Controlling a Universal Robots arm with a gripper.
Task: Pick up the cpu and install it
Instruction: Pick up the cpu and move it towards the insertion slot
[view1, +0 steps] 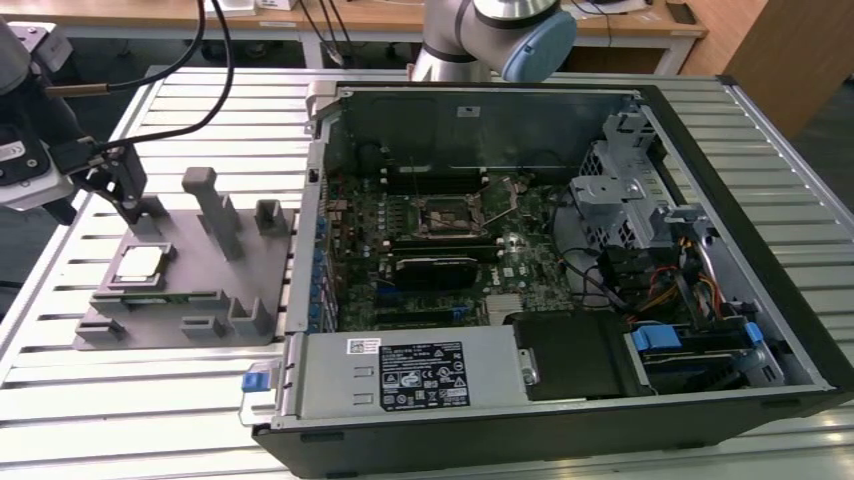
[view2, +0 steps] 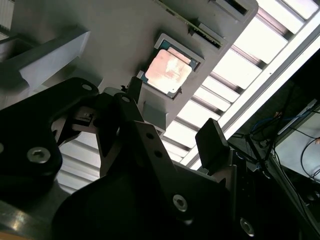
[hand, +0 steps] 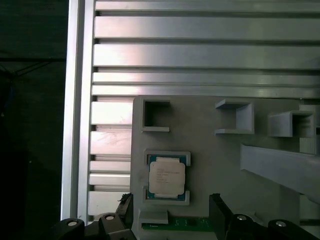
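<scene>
The cpu (view1: 140, 265) is a small silvery square chip. It lies flat in a shallow pocket of the grey fixture (view1: 200, 300), on the slatted table at the exterior view's left. In both wrist views the cpu (view2: 168, 71) (hand: 167, 177) sits in its recess with nothing touching it. My gripper (view1: 134, 205) hangs just above the fixture, a short way behind the chip. It is open, with its dark fingers (hand: 216, 204) spread wider than the chip and nothing between them. The empty black socket (view1: 447, 215) shows on the motherboard inside the computer case.
The open computer case (view1: 694, 330) takes up the middle and the exterior view's right, with a drive cage, cables and a power supply inside. Tall grey posts (view1: 214, 210) rise from the fixture beside the gripper. The arm's base (view1: 494, 35) stands behind the case.
</scene>
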